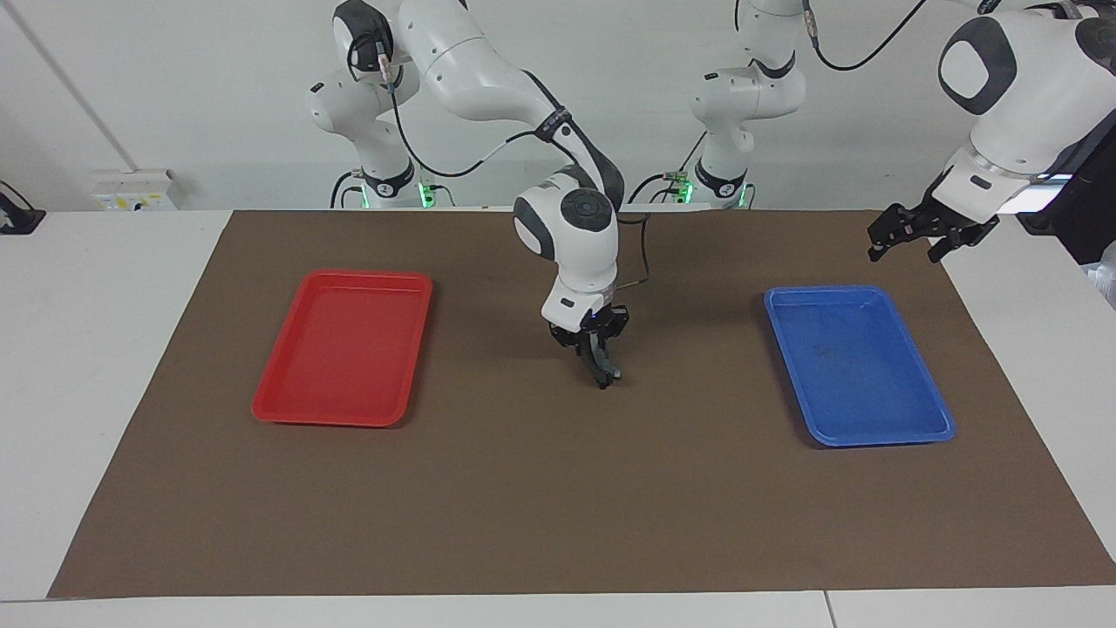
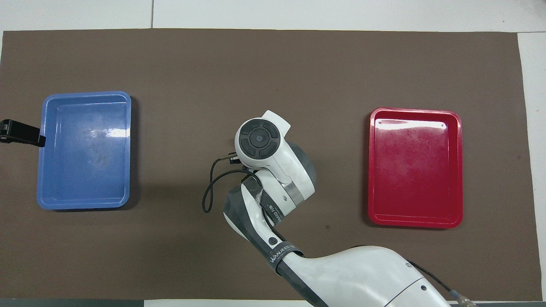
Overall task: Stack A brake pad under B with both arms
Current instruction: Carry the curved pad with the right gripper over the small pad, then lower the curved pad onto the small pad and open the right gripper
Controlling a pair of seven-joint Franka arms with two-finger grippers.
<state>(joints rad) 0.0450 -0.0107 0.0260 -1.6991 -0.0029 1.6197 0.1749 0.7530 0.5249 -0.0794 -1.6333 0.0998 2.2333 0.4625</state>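
Observation:
My right gripper (image 1: 602, 373) hangs over the middle of the brown mat (image 1: 540, 488), pointing straight down with its tip just above the mat. Its fingers are shut on a thin dark grey piece held on edge, which looks like the A brake pad (image 1: 609, 372). In the overhead view the right arm's wrist (image 2: 260, 140) hides both. My left gripper (image 1: 907, 251) hangs in the air over the mat's edge beside the blue tray (image 1: 907, 436). It shows at the overhead view's edge (image 2: 25, 134). B is not on the mat or in either tray.
The red tray (image 1: 288, 410) lies toward the right arm's end of the mat and holds nothing. The blue tray lies toward the left arm's end and also holds nothing. White table (image 1: 87, 349) surrounds the mat.

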